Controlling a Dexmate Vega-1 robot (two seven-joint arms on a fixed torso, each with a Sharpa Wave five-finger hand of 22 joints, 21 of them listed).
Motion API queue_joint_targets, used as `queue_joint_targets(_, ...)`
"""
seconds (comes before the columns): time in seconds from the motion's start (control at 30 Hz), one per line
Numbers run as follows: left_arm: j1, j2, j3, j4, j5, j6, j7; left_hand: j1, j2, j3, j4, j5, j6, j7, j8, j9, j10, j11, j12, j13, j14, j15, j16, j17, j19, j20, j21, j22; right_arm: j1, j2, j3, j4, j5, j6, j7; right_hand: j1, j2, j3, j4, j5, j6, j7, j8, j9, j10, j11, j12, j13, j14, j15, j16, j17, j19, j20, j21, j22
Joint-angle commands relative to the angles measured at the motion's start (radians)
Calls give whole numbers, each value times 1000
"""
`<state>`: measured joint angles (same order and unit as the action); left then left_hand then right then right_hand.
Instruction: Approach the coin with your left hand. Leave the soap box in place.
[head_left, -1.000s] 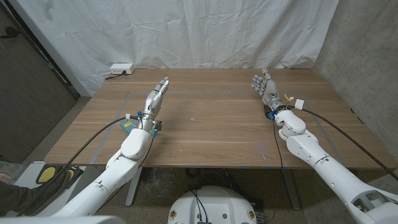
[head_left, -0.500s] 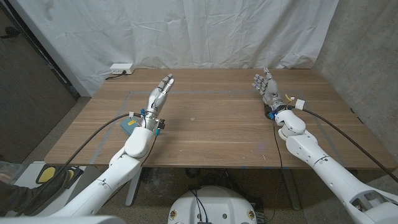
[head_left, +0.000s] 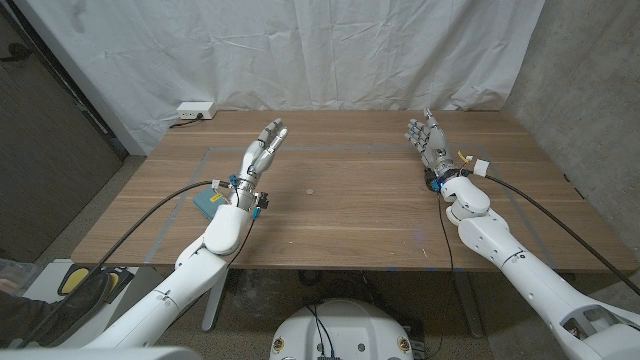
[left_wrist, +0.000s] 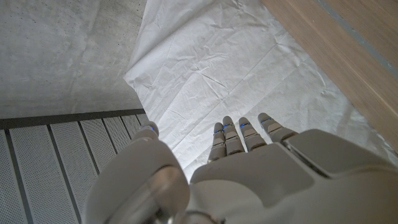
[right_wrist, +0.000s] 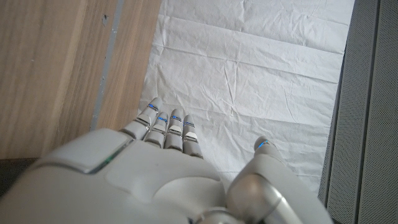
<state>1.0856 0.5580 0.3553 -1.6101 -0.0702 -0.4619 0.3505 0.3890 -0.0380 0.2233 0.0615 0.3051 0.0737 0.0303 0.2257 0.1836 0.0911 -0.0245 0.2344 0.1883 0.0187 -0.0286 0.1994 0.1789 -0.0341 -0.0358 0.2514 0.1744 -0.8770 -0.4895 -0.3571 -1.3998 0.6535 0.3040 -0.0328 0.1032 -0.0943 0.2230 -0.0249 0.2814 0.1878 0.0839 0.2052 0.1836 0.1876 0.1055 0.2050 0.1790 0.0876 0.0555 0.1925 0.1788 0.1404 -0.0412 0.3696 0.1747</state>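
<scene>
A: Head view. White sheet behind wooden desk (head_left: 350, 215). Coin (head_left: 311, 190) mid-desk; left hand (head_left: 262, 150) raised beside it, fingers spread, holding nothing. Approach unfinished.

B: Soap box (head_left: 207, 200)?

A: Untouched, beyond the left wrist from the coin. Right hand (head_left: 426, 138) idle, fingers apart.

B: Wrist views?

A: Left hand (left_wrist: 249, 134) fingers extended toward the sheet; right likewise.

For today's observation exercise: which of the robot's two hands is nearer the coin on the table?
The left hand: in the head view its fingertips reach toward the table's middle, where the coin lies; the right hand stands farther off.
</scene>
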Motion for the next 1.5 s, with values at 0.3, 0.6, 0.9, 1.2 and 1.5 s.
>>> queue_joint_targets(0.3, 43, 24, -7, -114, 156, 111, 112, 22, 3, 3, -14, 4, 17, -4, 4, 6, 23, -7, 4, 5, 21, -5, 6, 4, 16, -72, -2, 6, 2, 2, -4, 2, -7, -1, -8, 3, 12, -2, -2, 4, 9, 0, 0, 5, 13, -1, 9, 4, 13, 2, 1, 6, 11, 1, -5, 2)
queue_joint_targets(0.6, 74, 54, -11, -202, 214, 223, 138, 28, 3, 3, -18, 6, 23, -6, 4, 6, 26, -7, 3, 5, 27, -7, 6, 4, 21, -72, -4, 6, -10, -5, 2, -18, 0, -6, -10, 3, 11, -4, -2, 5, 10, 0, -1, 5, 13, -4, 8, 4, 14, 3, 1, 6, 13, 1, -9, 2)
queue_joint_targets(0.9, 95, 71, -12, -259, 249, 291, 160, 32, 3, 3, -20, 7, 27, -7, 4, 6, 29, -5, 2, 5, 28, -7, 5, 4, 22, -71, -5, 6, -16, -10, 4, -29, 6, -9, -6, 3, 12, -5, -2, 5, 10, 0, -2, 5, 13, -2, 8, 4, 15, 3, 1, 6, 14, 2, -12, 2)
queue_joint_targets(1.2, 104, 84, -10, -288, 272, 350, 175, 37, 4, 3, -23, 8, 30, -7, 3, 6, 33, -9, 2, 5, 32, -9, 4, 4, 24, -71, -7, 6, -18, -10, 2, -34, 8, -12, -3, 3, 12, -6, -3, 5, 11, 1, -2, 5, 12, -2, 7, 4, 15, 4, 0, 6, 16, 2, -16, 2)
queue_joint_targets(1.5, 94, 89, -2, -278, 265, 359, 175, 41, 4, 3, -26, 9, 36, -9, 4, 6, 36, -11, 1, 5, 35, -11, 4, 4, 25, -70, -9, 6, -13, -5, -3, -24, 6, -12, -1, 2, 13, -8, -3, 5, 11, 1, -3, 5, 14, -2, 7, 4, 14, 4, 0, 6, 17, 2, -18, 2)
